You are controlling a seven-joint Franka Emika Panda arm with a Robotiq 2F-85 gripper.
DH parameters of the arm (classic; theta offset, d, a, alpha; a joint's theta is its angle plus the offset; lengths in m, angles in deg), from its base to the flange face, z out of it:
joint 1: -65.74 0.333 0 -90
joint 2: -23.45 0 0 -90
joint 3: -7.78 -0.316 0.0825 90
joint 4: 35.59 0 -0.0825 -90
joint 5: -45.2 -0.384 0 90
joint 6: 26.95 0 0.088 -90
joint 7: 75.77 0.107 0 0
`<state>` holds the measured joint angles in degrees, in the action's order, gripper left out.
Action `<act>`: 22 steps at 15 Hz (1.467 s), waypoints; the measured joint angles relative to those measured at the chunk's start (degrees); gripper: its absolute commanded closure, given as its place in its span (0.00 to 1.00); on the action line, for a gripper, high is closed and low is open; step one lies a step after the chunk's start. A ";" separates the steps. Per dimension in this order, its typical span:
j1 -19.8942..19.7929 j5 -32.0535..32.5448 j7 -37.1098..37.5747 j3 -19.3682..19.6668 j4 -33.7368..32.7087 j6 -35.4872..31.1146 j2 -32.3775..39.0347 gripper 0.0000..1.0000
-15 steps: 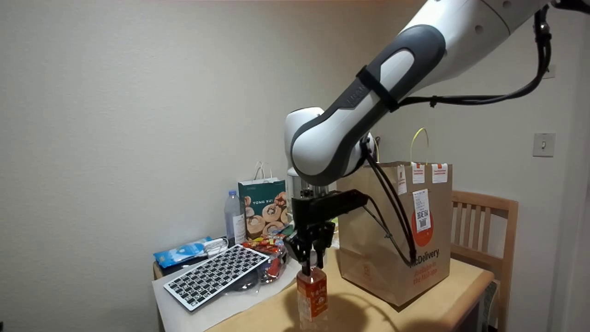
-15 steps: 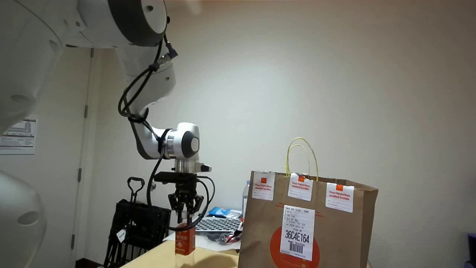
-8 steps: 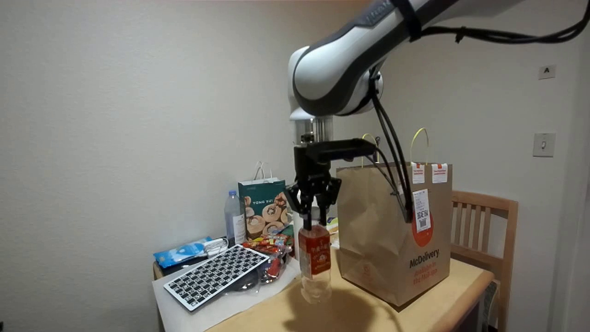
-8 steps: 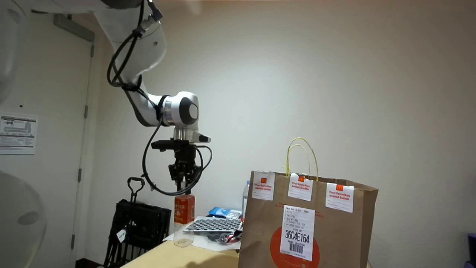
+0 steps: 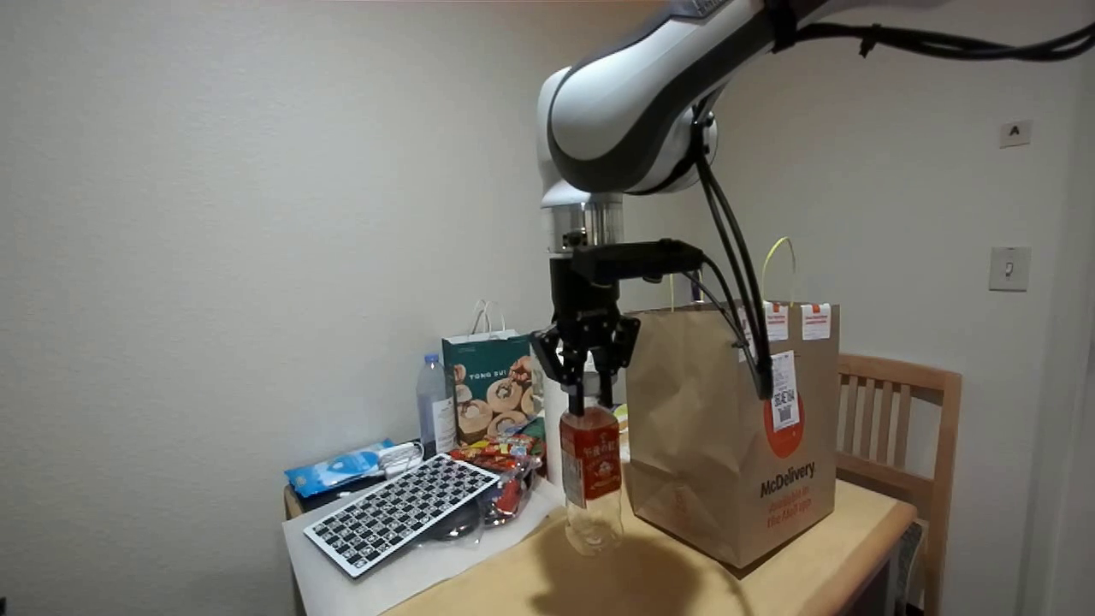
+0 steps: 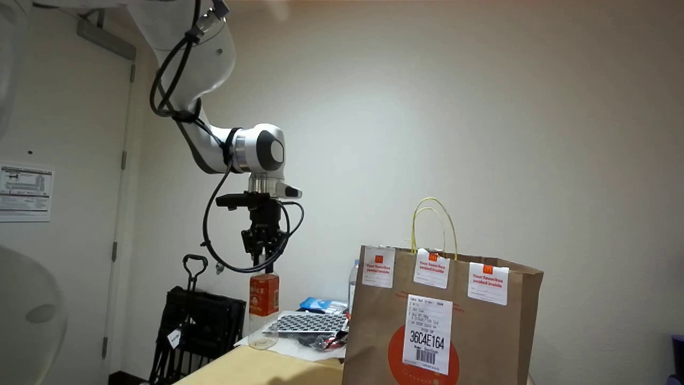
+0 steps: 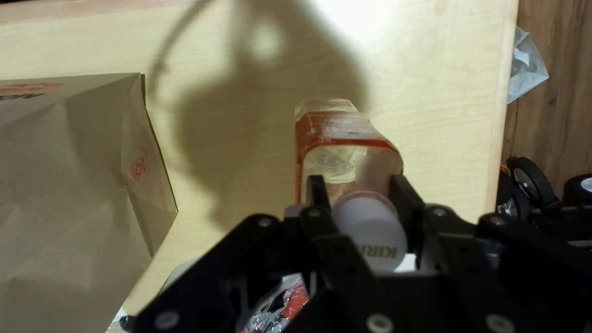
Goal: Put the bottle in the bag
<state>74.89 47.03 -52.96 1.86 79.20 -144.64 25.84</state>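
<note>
The bottle, clear with a red label, hangs upright a little above the table in both exterior views point(image 5: 592, 458) point(image 6: 264, 295). Its pale cap and label show in the wrist view point(image 7: 344, 132). My gripper point(image 5: 591, 402) is shut on the bottle's neck just below the cap, with a finger on each side, as in the wrist view point(image 7: 358, 185). The brown paper bag point(image 5: 697, 419) stands upright on the table beside the bottle, its rim about level with my fingers or higher. It also shows in both remaining views point(image 6: 491, 331) point(image 7: 60, 185). The bag's inside is hidden.
On the table point(image 5: 505, 590) lie a black-and-white checkerboard point(image 5: 402, 513) and snack packets point(image 5: 505, 492). A green carton bag point(image 5: 488, 389), a water bottle point(image 5: 435, 411) and a white roll point(image 5: 552, 436) stand behind. A wooden chair point(image 5: 898, 436) is beyond the brown bag.
My gripper has risen with the bottle, lifting it off the table, quickly at first and then slightly more. The bag has not moved.
</note>
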 measured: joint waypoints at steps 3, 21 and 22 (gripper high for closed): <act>0.00 0.91 0.00 -0.26 -2.25 0.25 -1.07 0.86; -3.08 15.13 3.65 -1.06 -9.46 16.20 -15.48 0.87; -3.11 15.55 3.64 -1.08 -10.19 16.19 -15.56 0.87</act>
<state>71.78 62.58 -49.32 0.78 69.01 -128.45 10.28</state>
